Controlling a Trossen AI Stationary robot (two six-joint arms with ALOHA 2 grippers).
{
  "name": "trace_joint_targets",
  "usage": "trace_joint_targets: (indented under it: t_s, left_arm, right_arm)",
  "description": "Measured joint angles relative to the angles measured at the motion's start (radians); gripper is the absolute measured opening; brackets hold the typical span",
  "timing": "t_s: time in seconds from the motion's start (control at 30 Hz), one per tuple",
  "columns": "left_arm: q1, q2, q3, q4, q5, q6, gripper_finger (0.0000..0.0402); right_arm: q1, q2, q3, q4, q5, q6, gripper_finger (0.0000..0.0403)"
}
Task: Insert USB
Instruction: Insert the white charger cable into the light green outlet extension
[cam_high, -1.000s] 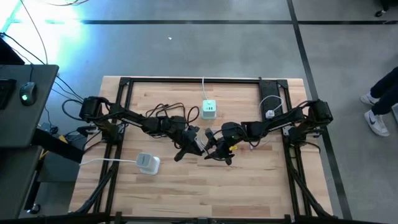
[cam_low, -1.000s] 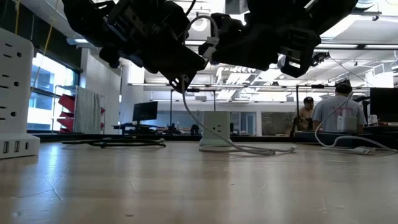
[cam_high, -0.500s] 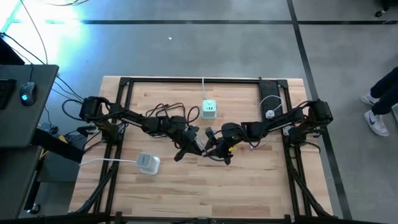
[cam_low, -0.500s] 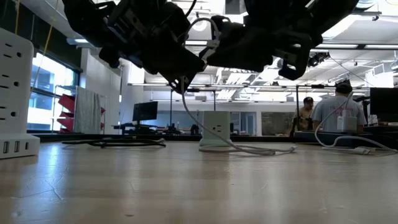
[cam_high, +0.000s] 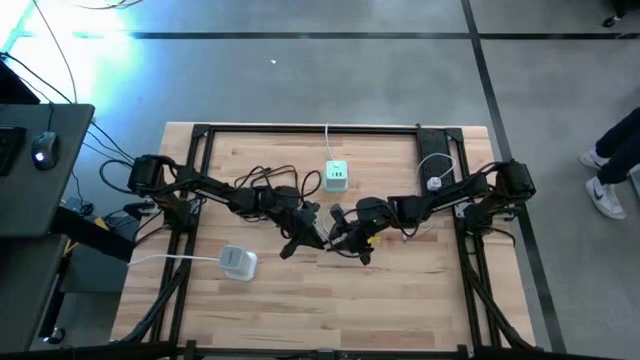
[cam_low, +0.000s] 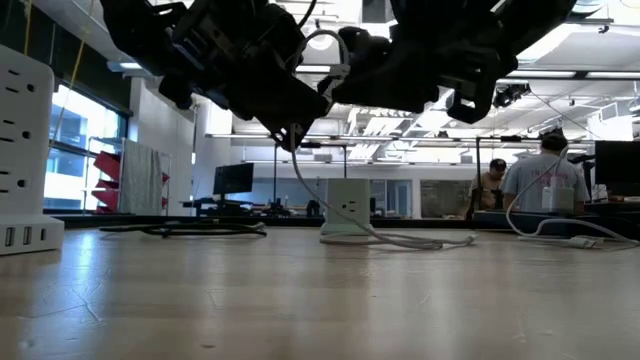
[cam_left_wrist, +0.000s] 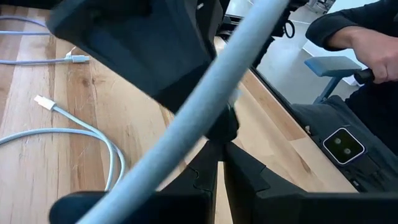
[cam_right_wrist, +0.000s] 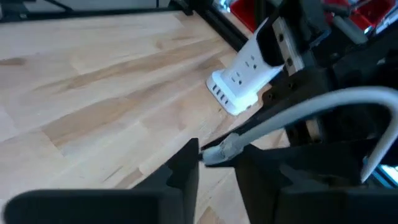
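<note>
**Two grippers meet over the table's middle, a white cable passing between them**

Above the centre of the wooden table (cam_high: 400, 300), both dark arms reach inward and nearly meet. The left gripper (cam_high: 308, 232) is clamped shut on a white cable (cam_left_wrist: 205, 118), which crosses its wrist view as a thick pale diagonal close in front of the camera. The right gripper (cam_right_wrist: 214, 160) has its fingers set narrowly apart, with the cable's plug end (cam_right_wrist: 219, 151) lying between them. Whether they grip the plug or only bracket it cannot be told.

From the low view, both grippers hang well above the table surface, and the cable droops in a loop down toward a white cube-shaped power strip (cam_low: 348, 208) behind them. A second white power block (cam_high: 237, 261), with its own lead, sits nearer the front left corner; in the right wrist view it shows beyond the fingers. A loose cable with a small white connector (cam_left_wrist: 42, 101) lies on the wood.

The plug looks not yet inserted and is well apart from either block.

Risks, as a judgement: a loose hold by the right gripper could let the plug twist or slip, leaving it misaligned. The left gripper's hold so near the plug leaves little slack, so pulling apart could tug the plug free. The two grippers are close enough to collide.
</note>
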Motion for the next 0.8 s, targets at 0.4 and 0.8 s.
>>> trace_joint_targets:
  t_s: [0.4,0.8]
  left_arm:
    - [0.0,0.0,0.0,-0.001,0.0,0.0,0.0]
    - [0.0,0.0,0.0,-0.004,0.0,0.0,0.0]
  right_arm:
    - [0.0,0.0,0.0,-0.01,-0.008,-0.029,0.0098]
    - [0.0,0.0,0.0,-0.018,-0.011,-0.044,0.0037]
